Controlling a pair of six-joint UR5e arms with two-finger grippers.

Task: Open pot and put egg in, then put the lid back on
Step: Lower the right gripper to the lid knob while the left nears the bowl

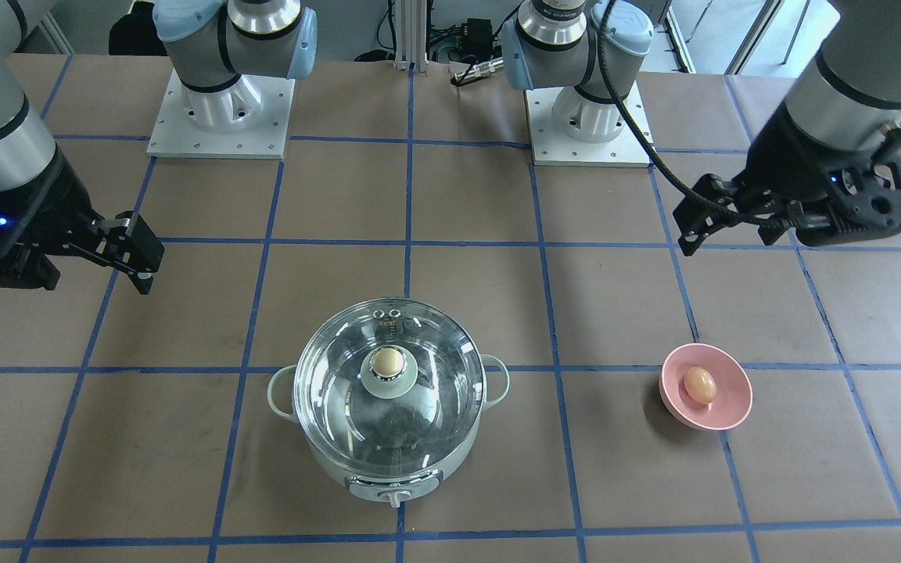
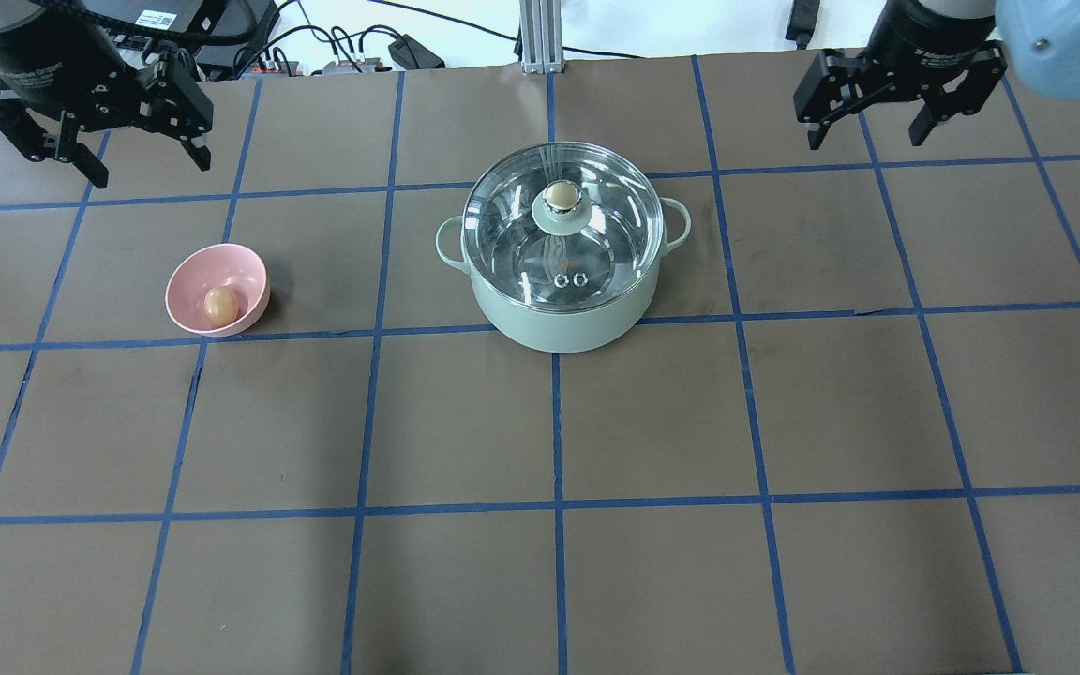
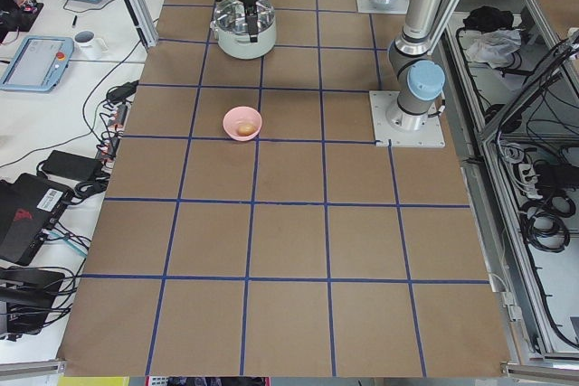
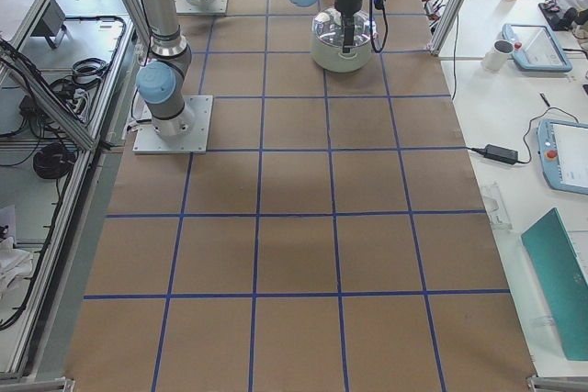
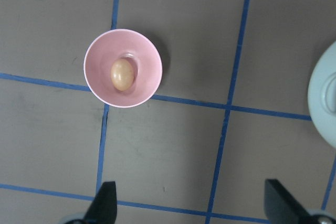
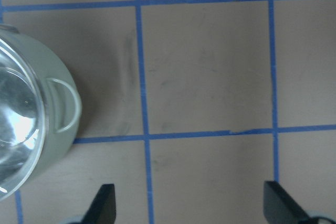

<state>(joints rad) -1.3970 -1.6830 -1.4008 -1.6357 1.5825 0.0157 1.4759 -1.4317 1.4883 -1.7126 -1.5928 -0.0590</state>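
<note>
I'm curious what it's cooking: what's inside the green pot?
Through the glass lid only the pot's bare steel shows, no food. The knob and glare hide part of the bottom. The egg lies in the pink bowl.

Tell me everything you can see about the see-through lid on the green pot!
The lid is round, clear glass, shiny with reflections, and as wide as the pale green pot. It sits flat on the pot, closing it. In its middle stands a pale green knob with a beige top. Two small metal-ringed vent holes sit near its rim. Only the pot touches it.
</note>
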